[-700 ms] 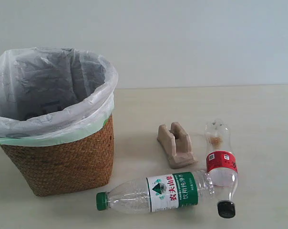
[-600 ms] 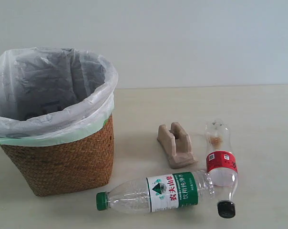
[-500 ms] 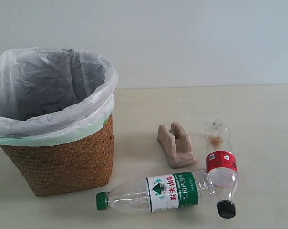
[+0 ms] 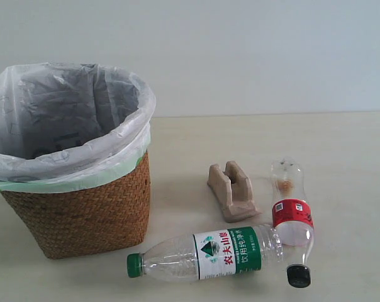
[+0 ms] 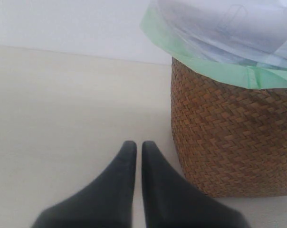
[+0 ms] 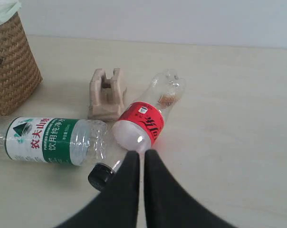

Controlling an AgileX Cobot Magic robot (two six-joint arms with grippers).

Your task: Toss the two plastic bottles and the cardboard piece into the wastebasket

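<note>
Exterior view: wastebasket [image 4: 83,214] upright on table [image 4: 347,151], at 9 o'clock from cardboard piece [image 4: 232,190]. At 3 o'clock of the cardboard lies the red-label bottle [image 4: 291,214], black cap [image 4: 298,275] pointing to 6 o'clock. At 6 o'clock lies the green-label bottle [image 4: 209,253], green cap [image 4: 134,265] toward 9 o'clock, base against the red-label bottle's shoulder. The left gripper [image 5: 135,148] has fingers pressed together, nothing between, near the wastebasket's wicker wall. The right gripper [image 6: 141,156] has fingers pressed together, empty, tips above the table, short of the bottles

The longer bottle [image 4: 171,261] bears a green-white label [image 4: 231,253] reading "农夫山泉" in red and "饮用纯净水" in white. The white print on the shorter bottle's [image 4: 287,176] red label [image 4: 292,212] is too blurred to read.
</note>
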